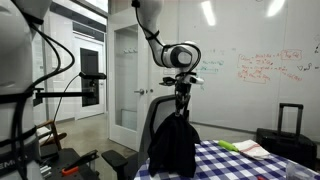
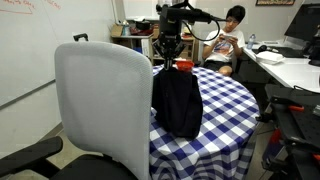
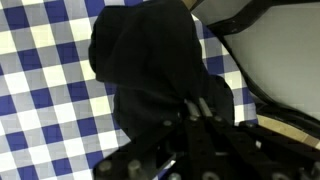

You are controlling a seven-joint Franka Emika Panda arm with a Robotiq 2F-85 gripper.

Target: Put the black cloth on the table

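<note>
The black cloth [image 1: 172, 145] hangs limp from my gripper [image 1: 181, 106], its lower end over the edge of the table with the blue-and-white checkered tablecloth [image 1: 245, 165]. In an exterior view the cloth [image 2: 178, 102] dangles between the chair back and the table [image 2: 225, 110], held by the gripper [image 2: 171, 62] above it. In the wrist view the cloth [image 3: 150, 70] drapes down over the checkered table [image 3: 40, 90], and the gripper fingers [image 3: 196, 105] are pressed together on its top fold.
A grey office chair [image 2: 100, 105] stands right beside the hanging cloth; its back also shows in the wrist view [image 3: 285, 50]. A black suitcase [image 1: 288, 135] stands behind the table. A folded white towel and a green object [image 1: 240, 148] lie on the table. A person [image 2: 232, 40] sits beyond it.
</note>
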